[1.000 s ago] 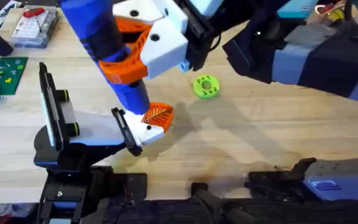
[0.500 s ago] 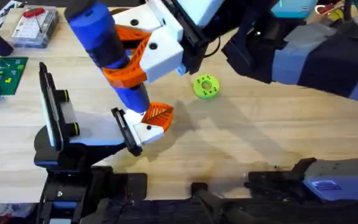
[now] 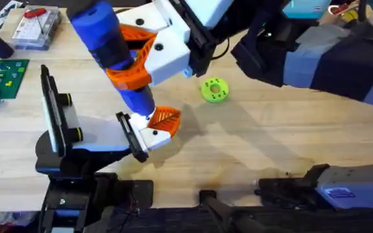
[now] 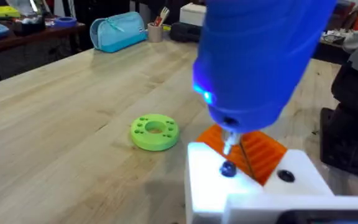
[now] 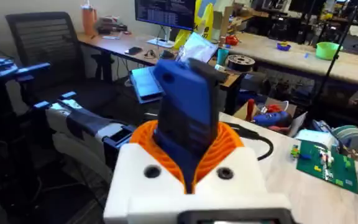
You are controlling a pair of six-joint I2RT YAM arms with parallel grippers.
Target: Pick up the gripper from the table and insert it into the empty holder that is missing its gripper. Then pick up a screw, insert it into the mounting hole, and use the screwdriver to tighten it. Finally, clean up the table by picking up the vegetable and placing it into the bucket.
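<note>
Right claw (image 3: 135,61) gripping tilted screwdriver (image 3: 109,45), tip on gripper (image 3: 160,126).

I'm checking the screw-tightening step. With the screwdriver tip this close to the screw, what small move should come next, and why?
Probably ease the screwdriver straight down a touch. In the left wrist view its thin tip hangs just above the dark screw seated in the white gripper block, roughly in line with it. The right gripper is shut on the screwdriver, so lowering should seat the tip before driving.

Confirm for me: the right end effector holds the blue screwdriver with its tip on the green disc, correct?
Not quite. The right end effector holds the screwdriver, but its tip is on the white gripper, per the left wrist view. The green disc lies apart.
</note>
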